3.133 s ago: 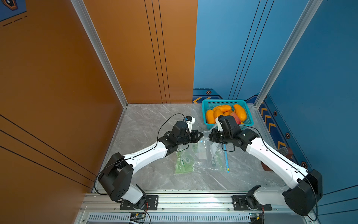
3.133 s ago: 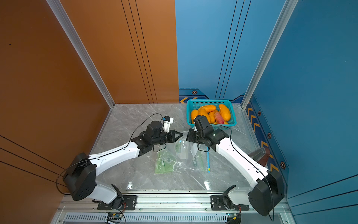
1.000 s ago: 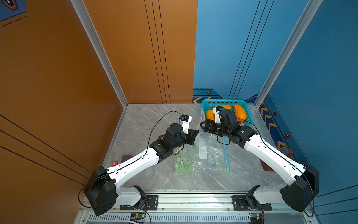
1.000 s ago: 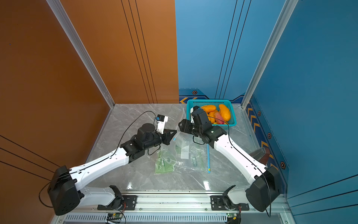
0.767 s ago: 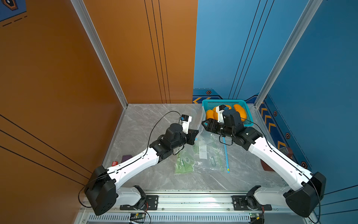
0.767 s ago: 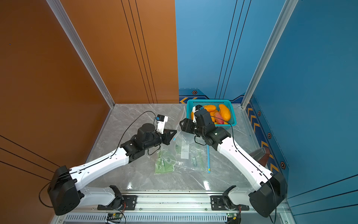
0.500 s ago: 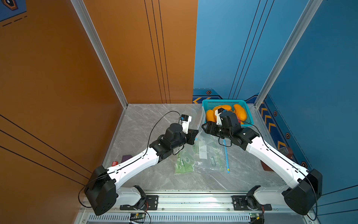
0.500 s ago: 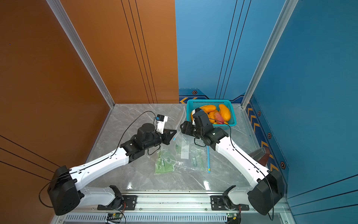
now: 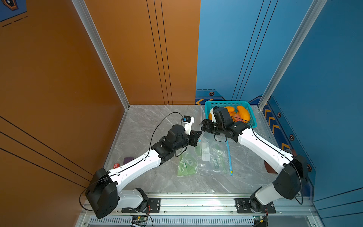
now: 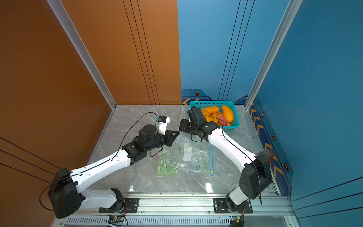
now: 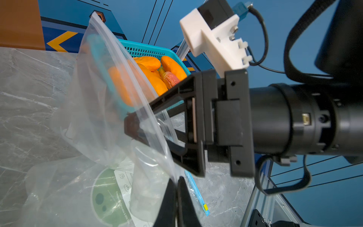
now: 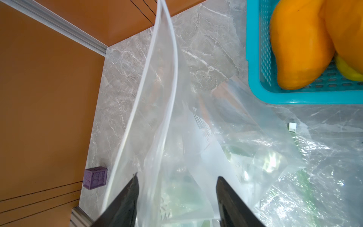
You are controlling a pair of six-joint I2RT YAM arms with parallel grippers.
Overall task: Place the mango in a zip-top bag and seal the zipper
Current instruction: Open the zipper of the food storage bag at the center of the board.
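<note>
Left tool (image 11: 177, 183) is pinched shut on the zip-top bag (image 11: 102, 110), right tool (image 12: 176, 176) is spread astride its rim — the mango (image 9: 243, 116) is seen in the basket (image 9: 225, 102); bagging and sealing are not yet done.

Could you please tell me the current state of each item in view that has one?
left tool: shut on the edge of the zip-top bag
right tool: open, jaws astride the bag's film
zip-top bag: lifted, mouth unsealed, no mango inside
mangoes: in the basket
spare bags: flat on the table
</note>
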